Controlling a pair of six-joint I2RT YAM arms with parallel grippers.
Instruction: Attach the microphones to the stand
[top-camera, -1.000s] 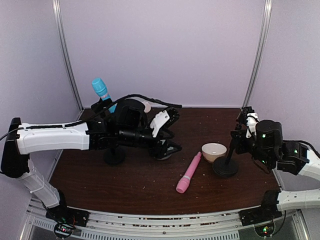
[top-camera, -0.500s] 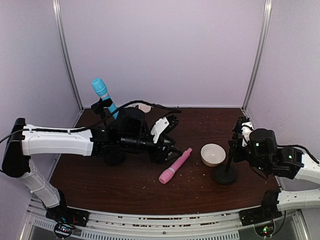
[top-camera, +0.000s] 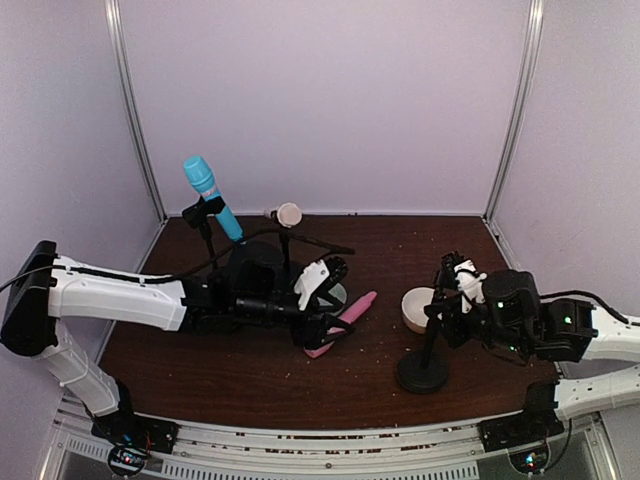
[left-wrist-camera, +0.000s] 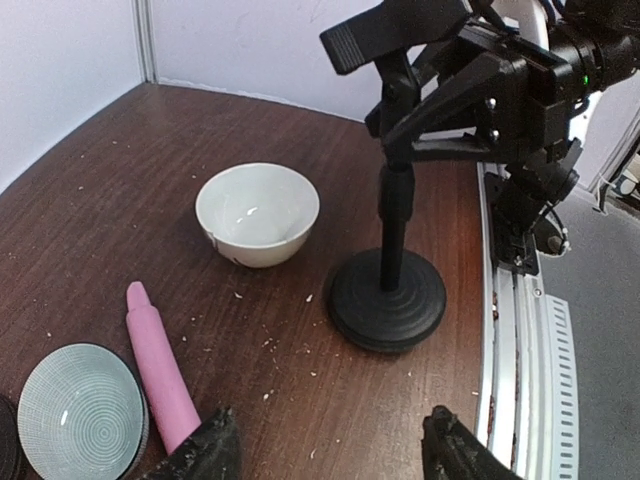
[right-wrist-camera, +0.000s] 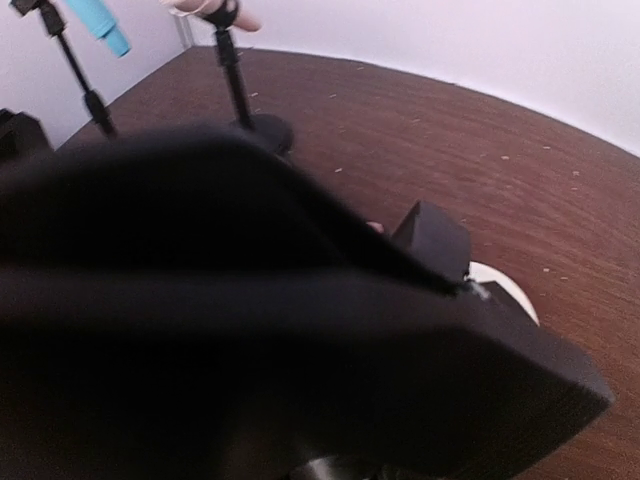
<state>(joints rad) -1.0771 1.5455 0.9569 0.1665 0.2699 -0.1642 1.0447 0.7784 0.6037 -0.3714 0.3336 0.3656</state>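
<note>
The pink microphone (top-camera: 342, 318) lies flat on the table under my left gripper (top-camera: 330, 310). In the left wrist view it (left-wrist-camera: 160, 370) lies beside the left fingertip (left-wrist-camera: 205, 455), and the gripper (left-wrist-camera: 330, 455) is open and holds nothing. My right gripper (top-camera: 447, 298) is shut on the upright pole of a black stand (top-camera: 425, 365) with a round base (left-wrist-camera: 388, 298). The sky-blue microphone (top-camera: 210, 195) and the cream microphone (top-camera: 286, 213) sit in clips on two other stands at the back left. The right wrist view is mostly blocked by a black part close to the lens.
A white bowl (top-camera: 420, 305) stands just behind the held stand, also in the left wrist view (left-wrist-camera: 258, 213). A grey ribbed disc (left-wrist-camera: 80, 410) lies by the pink microphone. Crumbs dot the dark wooden table (top-camera: 250, 385).
The pink microphone has shifted left, from beside the bowl to under my left gripper. My right arm has carried the black stand left and toward the front. My left arm has drawn back and lowered.
</note>
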